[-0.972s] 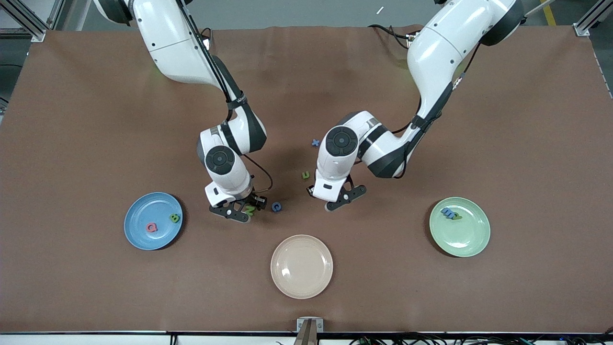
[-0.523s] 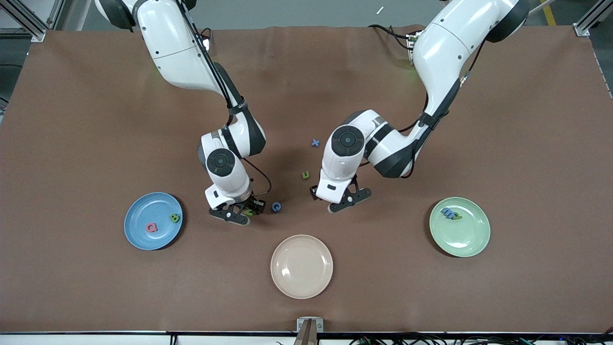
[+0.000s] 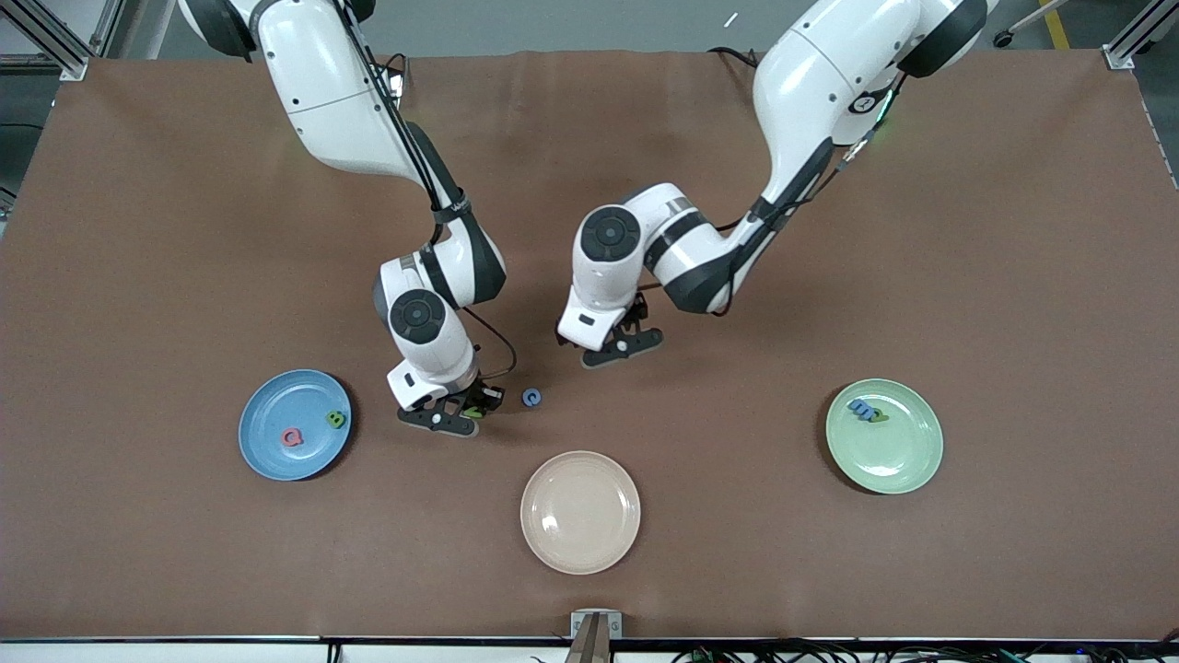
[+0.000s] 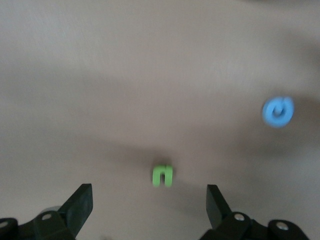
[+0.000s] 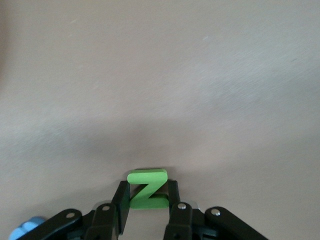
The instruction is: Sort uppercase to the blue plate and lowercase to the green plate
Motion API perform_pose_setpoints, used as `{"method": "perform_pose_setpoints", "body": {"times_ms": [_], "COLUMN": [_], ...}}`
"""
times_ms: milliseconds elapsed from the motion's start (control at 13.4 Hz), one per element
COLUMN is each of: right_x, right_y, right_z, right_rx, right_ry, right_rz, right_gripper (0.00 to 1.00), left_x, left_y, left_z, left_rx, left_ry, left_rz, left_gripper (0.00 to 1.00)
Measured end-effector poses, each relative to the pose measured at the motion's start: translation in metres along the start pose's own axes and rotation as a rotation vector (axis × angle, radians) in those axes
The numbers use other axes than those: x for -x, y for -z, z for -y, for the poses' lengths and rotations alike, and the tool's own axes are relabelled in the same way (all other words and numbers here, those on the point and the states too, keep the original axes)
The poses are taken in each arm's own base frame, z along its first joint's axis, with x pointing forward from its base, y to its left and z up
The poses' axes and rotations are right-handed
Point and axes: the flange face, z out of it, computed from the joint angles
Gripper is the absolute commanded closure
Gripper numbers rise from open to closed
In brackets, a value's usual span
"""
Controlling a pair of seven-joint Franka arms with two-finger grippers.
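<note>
- Gripping the green N (image 5: 146, 190) between its two fingers, the right gripper (image 3: 458, 413) sits low at the table between the blue plate (image 3: 267, 451) and the blue G (image 3: 531, 397).
- The blue G lies flat on the brown table (image 3: 1013, 276), just beside that gripper, toward the left arm's end.
- The left gripper (image 4: 150, 207) hangs over the middle of the table with its fingers spread wide and nothing in them; the green u (image 4: 162, 175) lies on the table below, between the fingers in the left wrist view.
- On the blue plate lie the pink-red Q (image 3: 292, 437) and the green B (image 3: 337, 420).
- On the green plate (image 3: 907, 460) the blue m (image 3: 863, 407) lies against a green letter (image 3: 880, 416), too small to read.
- A cream plate (image 3: 580, 543) sits nearest the front camera, between the other two plates.
</note>
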Motion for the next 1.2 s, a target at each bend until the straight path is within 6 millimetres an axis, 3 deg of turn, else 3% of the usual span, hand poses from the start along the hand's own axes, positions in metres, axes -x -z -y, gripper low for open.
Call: {"method": "perform_pose_setpoints", "body": {"times_ms": [299,523,598,897,972,1046,1121,1196], "right_x": [-0.055,-0.080,-0.089,-0.117,-0.121,-0.125,-0.127,-0.127], "right_y": [0.032,0.052,0.055,0.047,0.045,0.043,0.040,0.037], "right_z": [-0.058,-0.111,-0.132,-0.222,-0.243,-0.262,-0.276,-0.283], "right_rx": [0.025,0.026,0.023,0.005,0.000,-0.005,-0.009,-0.011], "right_ry": [0.069,0.161,0.198,0.351,0.387,0.412,0.428,0.434], "right_rz": [0.073,0.125,0.136,0.170,0.175,0.180,0.186,0.191], "right_gripper": [0.96,0.94,0.93,0.83,0.69,0.48,0.25,0.11], "left_x": [0.036,0.050,0.052,0.073,0.076,0.078,0.080,0.085], "left_y": [-0.023,-0.034,-0.036,-0.054,-0.056,-0.057,-0.057,-0.057], "left_z": [-0.008,-0.006,-0.005,0.002,0.002,0.002,0.002,0.003], "left_rx": [0.022,0.020,0.015,-0.024,-0.027,-0.029,-0.032,-0.042], "left_ry": [-0.061,-0.100,-0.119,-0.295,-0.324,-0.347,-0.367,-0.389], "left_rz": [0.004,0.001,0.002,0.021,0.023,0.025,0.030,0.040], "left_gripper": [0.00,0.02,0.06,0.06,0.06,0.07,0.08,0.12]}}
